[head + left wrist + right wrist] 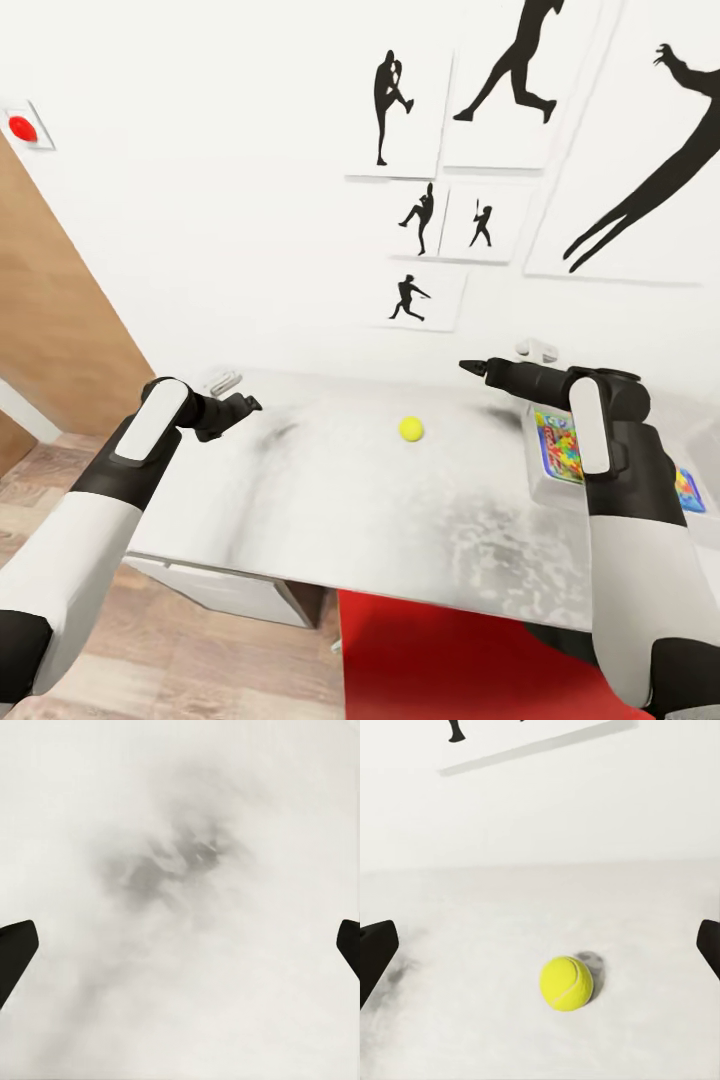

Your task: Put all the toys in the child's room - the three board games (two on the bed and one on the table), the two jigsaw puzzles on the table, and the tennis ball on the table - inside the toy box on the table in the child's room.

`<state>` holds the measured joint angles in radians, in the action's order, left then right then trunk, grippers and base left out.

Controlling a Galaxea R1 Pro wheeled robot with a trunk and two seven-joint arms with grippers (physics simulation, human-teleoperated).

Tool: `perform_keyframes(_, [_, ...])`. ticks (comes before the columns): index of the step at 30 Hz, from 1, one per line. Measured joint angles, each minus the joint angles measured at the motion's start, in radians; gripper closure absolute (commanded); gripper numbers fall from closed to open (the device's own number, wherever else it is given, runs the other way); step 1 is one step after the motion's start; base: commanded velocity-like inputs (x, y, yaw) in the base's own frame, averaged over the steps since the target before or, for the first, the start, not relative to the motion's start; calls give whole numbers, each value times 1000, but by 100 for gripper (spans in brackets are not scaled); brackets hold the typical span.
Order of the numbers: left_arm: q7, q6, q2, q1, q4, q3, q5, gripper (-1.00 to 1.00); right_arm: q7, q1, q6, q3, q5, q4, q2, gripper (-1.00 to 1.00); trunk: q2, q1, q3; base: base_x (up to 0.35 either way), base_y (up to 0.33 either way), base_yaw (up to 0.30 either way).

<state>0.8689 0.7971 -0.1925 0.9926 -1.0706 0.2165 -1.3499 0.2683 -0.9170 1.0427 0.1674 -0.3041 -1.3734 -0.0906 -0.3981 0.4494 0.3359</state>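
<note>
Resting on the table (300,500), tennis ball (410,429), no legible writing

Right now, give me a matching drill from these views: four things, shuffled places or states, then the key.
Things:
1. tennis ball
2. left gripper
3. right gripper
4. toy box

Places or states:
A. holds colourful items, partly behind the right arm
B. bare on the table, between the two grippers
C. open, over the table's left part
D. open, pointing toward the ball

Pairs: 1-B, 2-C, 3-D, 4-A
</note>
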Motion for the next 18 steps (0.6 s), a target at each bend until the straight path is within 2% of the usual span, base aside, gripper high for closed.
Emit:
perform_keyframes(3, [0,0,0,0,0,0,0,-100,-2,-3,0,0,0,6,0,-100,0,0,0,-1,0,142])
perform_keyframes(11, [0,0,0,0,0,0,0,-100,-8,-6,0,0,1,12,1,-100,0,0,0,0,0,41])
perform_keyframes(13, [0,0,0,0,0,0,0,-100,-32,-13,0,0,2,29,2,-100,0,0,0,0,0,12])
perform_keyframes(16, [0,0,0,0,-1,0,0,-100,-131,-59,0,-1,0,120,8,-100,0,0,0,0,0,6])
perform_keyframes(18, [0,1,0,0,-1,0,0,-100,-158,-74,0,-2,-1,155,9,-100,0,0,0,0,0,4])
